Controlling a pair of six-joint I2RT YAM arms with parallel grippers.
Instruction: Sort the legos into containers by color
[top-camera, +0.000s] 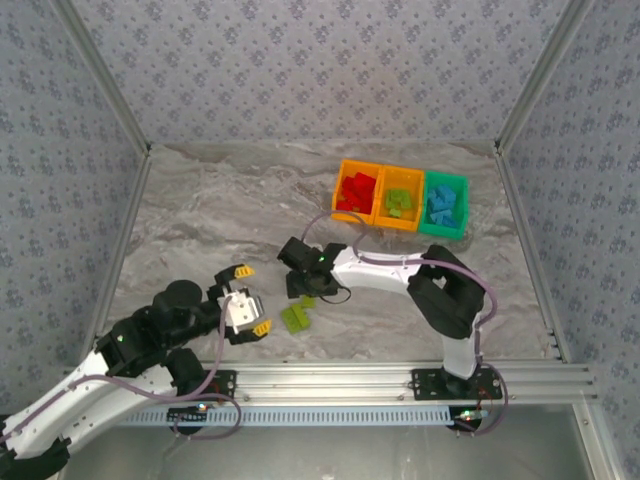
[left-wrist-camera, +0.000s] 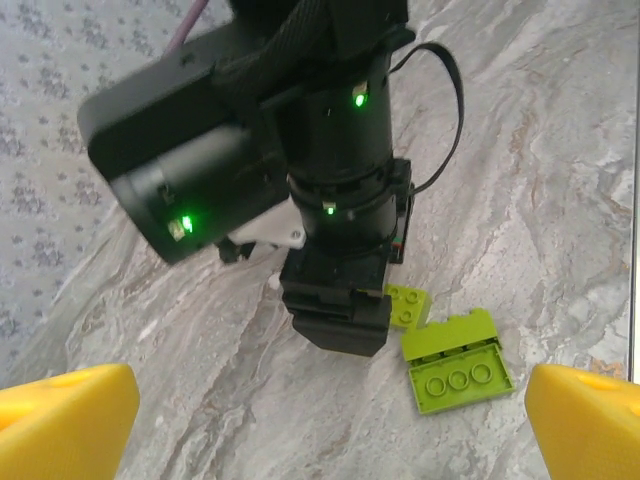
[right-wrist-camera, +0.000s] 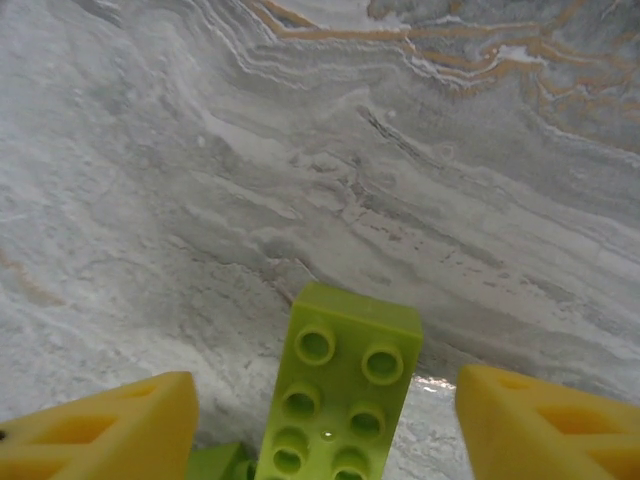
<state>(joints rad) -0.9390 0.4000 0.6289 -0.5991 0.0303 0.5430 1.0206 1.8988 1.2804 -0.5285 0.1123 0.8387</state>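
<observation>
Grey-blue patterned wall panels (top-camera: 330, 60) enclose a grey marbled counter (top-camera: 200, 200). At upper right of the top view sits a row of three joined plastic bins (top-camera: 400, 229): red studded bricks (top-camera: 355, 190) fill the left orange one, lime ones (top-camera: 400, 203) the middle orange, and blue ones (top-camera: 443, 205) the green. The left pincer (top-camera: 251, 299), lower left, gapes fully open and empty. At centre, the right pincer (top-camera: 300, 290) is partly open, its yellow fingers (right-wrist-camera: 100, 430) flanking a lime green plastic brick (right-wrist-camera: 340, 400) without touching it. Another lime brick (left-wrist-camera: 455, 365) lies just beside it, overturned.
</observation>
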